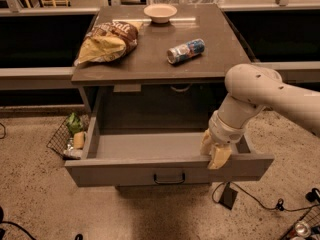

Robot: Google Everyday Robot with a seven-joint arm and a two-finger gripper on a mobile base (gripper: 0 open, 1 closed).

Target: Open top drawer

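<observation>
The top drawer (125, 171) is a wide grey-brown drawer with a small dark handle (169, 178) at the centre of its front. It stands pulled far out of the cabinet, and pale things show at the back of its inside (150, 145). My gripper (216, 154) hangs from the cream arm coming in from the right. It sits over the drawer's front top edge, right of the handle, with its fingers hooked on that edge. The lower drawer fronts are hidden under the open drawer.
On the cabinet top (150, 59) lie a chip bag (106, 41), a white bowl (160, 12) and a can on its side (185, 51). A wire basket (70, 136) with items sits on the floor at the left. A cable (250, 196) runs over the floor at the right.
</observation>
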